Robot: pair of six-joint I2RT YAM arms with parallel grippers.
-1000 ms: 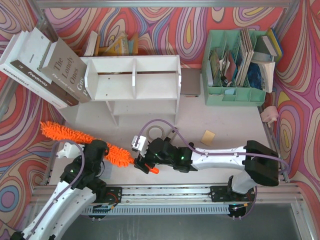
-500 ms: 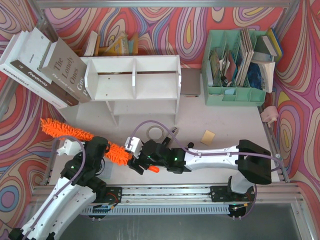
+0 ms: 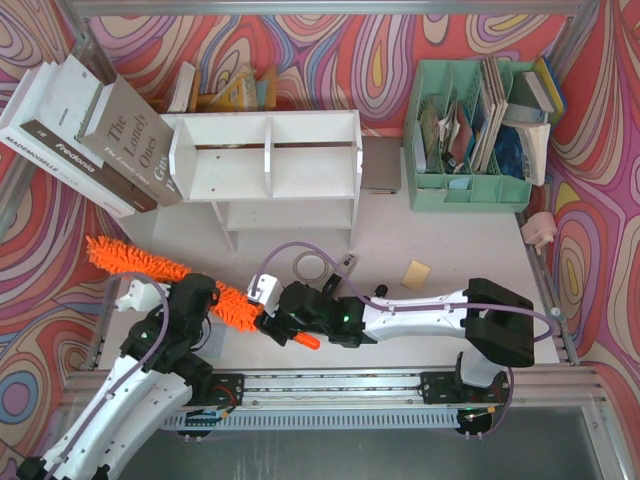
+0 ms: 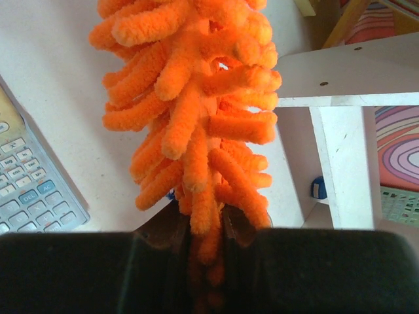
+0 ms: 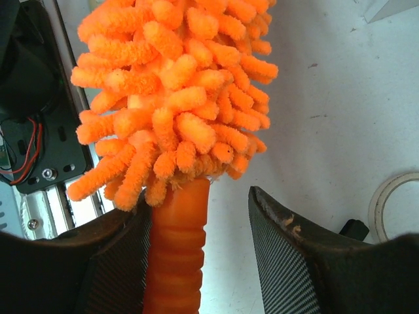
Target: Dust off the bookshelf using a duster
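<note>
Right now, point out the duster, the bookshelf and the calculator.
duster (image 3: 135,262), top external view, on the fluffy orange head.
bookshelf (image 3: 268,150), top external view, on the vertical divider.
calculator (image 4: 33,190), left wrist view, on the keypad.

Swirling red, purple and blue patterned walls enclose the white bench beyond and either side of the right pincer. An aluminium rail lies on its near side. Lighting is even.

Overhead view facing down, both wrist views close on duster
</note>
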